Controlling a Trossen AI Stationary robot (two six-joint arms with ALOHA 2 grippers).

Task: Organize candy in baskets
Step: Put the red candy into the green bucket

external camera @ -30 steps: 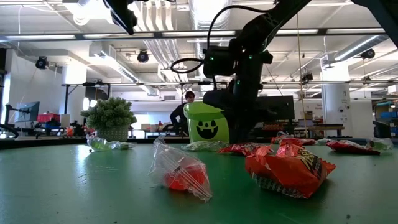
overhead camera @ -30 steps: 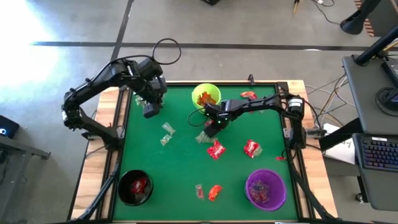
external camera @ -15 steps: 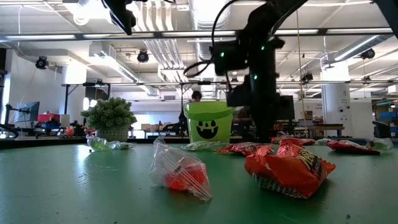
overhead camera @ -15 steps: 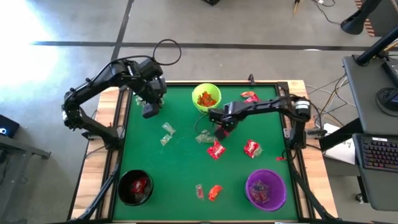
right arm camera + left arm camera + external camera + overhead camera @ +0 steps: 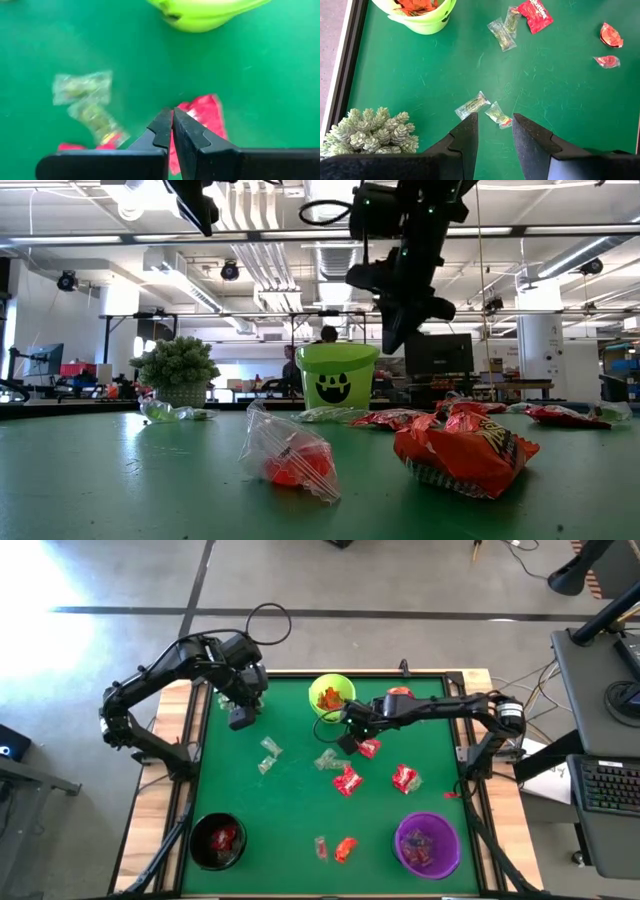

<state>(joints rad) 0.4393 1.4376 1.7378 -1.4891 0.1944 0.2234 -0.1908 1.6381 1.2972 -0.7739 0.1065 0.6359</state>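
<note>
The right gripper [image 5: 349, 740] hangs above the green worktop [image 5: 290, 810] just beside the lime-green round plastic basket [image 5: 331, 696], its fingers [image 5: 161, 131] pressed together with nothing visibly between them. A red crinkly wrapped sweet [image 5: 204, 120] lies on the worktop directly beneath, so this reads as a grasp that missed or is not yet made. The left gripper [image 5: 494, 131] waits raised near the far left corner, its fingers apart and empty, over two pale clear-wrapped sweets [image 5: 484, 109] next to a spiky pale-green ball-shaped plant [image 5: 370, 132].

Sorting looks partly done: orange-wrapped sweets sit in the lime basket, red ones in the black round basket [image 5: 217, 841] and the purple round basket [image 5: 427, 844], while others lie scattered mid-worktop.

From table height the black and purple baskets do not show. In the right wrist view the sweets are blurred, and I cannot tell whether the fingertips touch the red wrapper.
</note>
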